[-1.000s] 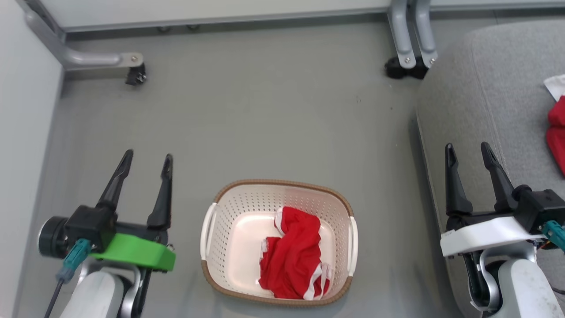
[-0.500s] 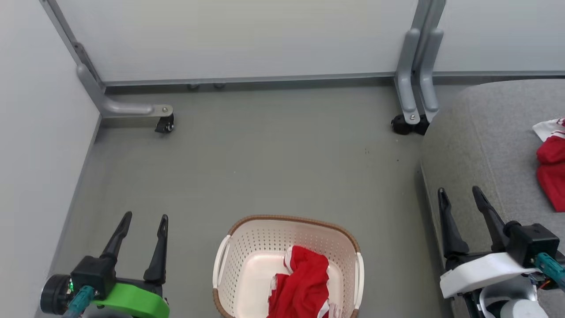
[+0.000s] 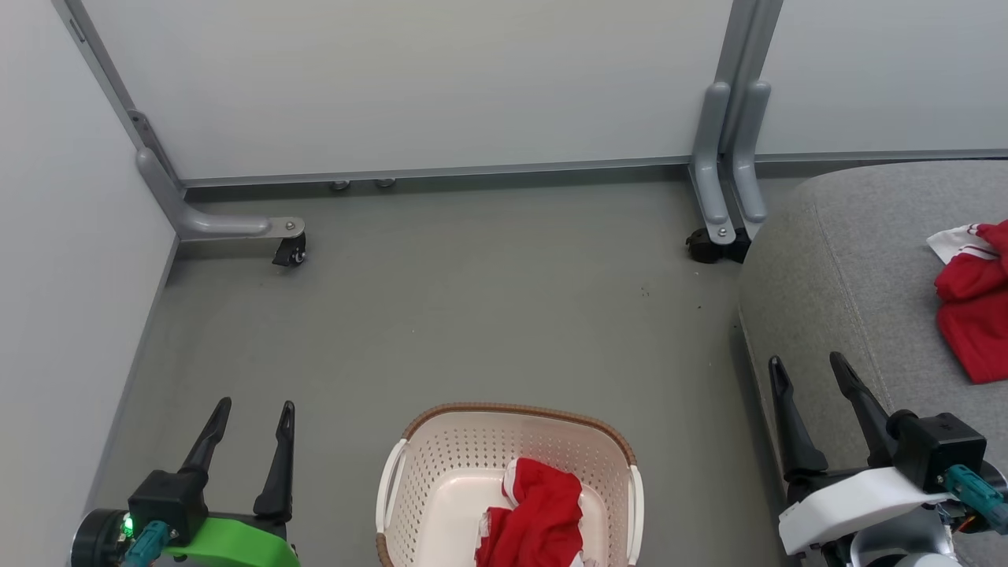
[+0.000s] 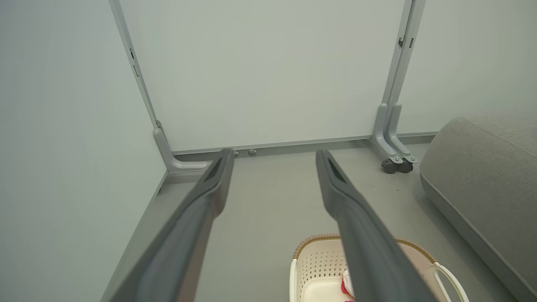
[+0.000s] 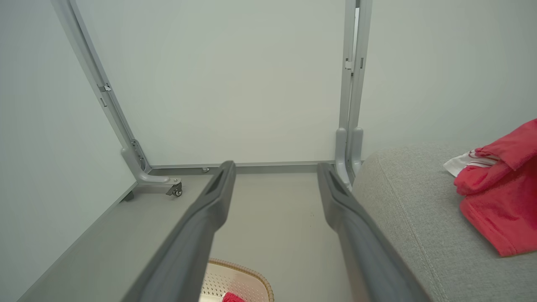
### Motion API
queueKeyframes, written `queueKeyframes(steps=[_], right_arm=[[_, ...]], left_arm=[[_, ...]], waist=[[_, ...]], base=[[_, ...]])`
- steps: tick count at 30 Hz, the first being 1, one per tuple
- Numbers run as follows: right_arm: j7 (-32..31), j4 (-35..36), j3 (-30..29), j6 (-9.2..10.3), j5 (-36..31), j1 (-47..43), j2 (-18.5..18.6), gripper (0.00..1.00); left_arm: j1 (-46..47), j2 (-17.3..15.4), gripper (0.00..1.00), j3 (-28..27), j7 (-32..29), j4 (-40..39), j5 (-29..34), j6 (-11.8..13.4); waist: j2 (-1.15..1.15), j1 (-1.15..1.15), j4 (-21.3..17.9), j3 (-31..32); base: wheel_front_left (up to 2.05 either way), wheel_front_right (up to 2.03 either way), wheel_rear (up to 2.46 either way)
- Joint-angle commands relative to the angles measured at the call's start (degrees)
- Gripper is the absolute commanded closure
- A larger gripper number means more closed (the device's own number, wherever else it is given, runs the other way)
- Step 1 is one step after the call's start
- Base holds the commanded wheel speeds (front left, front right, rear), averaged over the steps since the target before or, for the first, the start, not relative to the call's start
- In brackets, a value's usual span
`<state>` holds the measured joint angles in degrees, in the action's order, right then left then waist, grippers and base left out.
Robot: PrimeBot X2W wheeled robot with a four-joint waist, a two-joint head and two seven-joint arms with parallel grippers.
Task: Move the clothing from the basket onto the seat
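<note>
Basket (image 3: 516,409) long axis left-right across head view.

grey floor (image 3: 472,331) is carrying everything. basket (image 3: 512,411) is sitting on it at the near edge, roughly mid-width, well clear of the far wall panels. crumpled red garment (image 3: 539,516) is lying inside the basket, toward its right side. seat (image 3: 835,260) is occupying the floor's right edge, apart from the basket. red-and-white garment (image 3: 972,315) is lying bunched on the seat top, toward its right. left castor foot (image 3: 236,228) is resting in the far-left corner, right castor foot (image 3: 718,213) is resting at the far edge, just beside the seat's far corner.
</note>
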<state>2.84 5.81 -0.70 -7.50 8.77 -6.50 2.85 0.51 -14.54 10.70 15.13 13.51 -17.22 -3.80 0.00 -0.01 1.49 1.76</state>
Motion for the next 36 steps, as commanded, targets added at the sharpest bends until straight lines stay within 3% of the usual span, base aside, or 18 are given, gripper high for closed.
queueKeyframes(steps=[1, 16, 21, 29, 36], right_arm=[[-0.2, 0.3, 0.1, 0.02, -0.1, -0.5, 0.1, 0.00], [-0.4, 0.8, 0.6, 0.02, 0.1, 0.4, 0.1, 0.00], [-0.4, 1.7, 0.4, 0.02, -0.3, 1.2, 0.1, 0.00], [-0.1, 4.3, 1.4, 0.02, -1.1, 6.5, 0.1, 0.00], [0.9, 6.1, 2.6, 0.02, -1.4, 12.5, 0.1, 0.00]], left_arm=[[-0.6, 0.1, 0.00, -0.4, 0.0, 0.3, 0.4, -0.3], [0.6, 1.2, 0.00, -2.1, 0.0, 0.7, 2.3, -1.3], [2.9, 1.9, 0.00, -0.2, 0.0, 1.2, 3.6, -2.1], [13.0, 5.2, 0.00, 5.8, 0.0, 6.0, 6.5, -2.9], [23.2, 8.7, 0.00, 13.2, 0.0, 15.4, 8.2, -3.6]], waist=[[0.00, 0.01, 0.0, 0.0], [0.00, 0.01, -0.4, -1.1], [0.00, 0.01, -0.5, -2.7], [0.00, 0.01, -1.8, -11.6], [0.00, 0.01, -4.0, -21.4]], base=[[0.00, 0.00, 0.00], [0.00, 0.00, 0.00], [0.00, 0.00, 0.00], [0.00, 0.00, 0.00], [0.00, 0.00, 0.00]])
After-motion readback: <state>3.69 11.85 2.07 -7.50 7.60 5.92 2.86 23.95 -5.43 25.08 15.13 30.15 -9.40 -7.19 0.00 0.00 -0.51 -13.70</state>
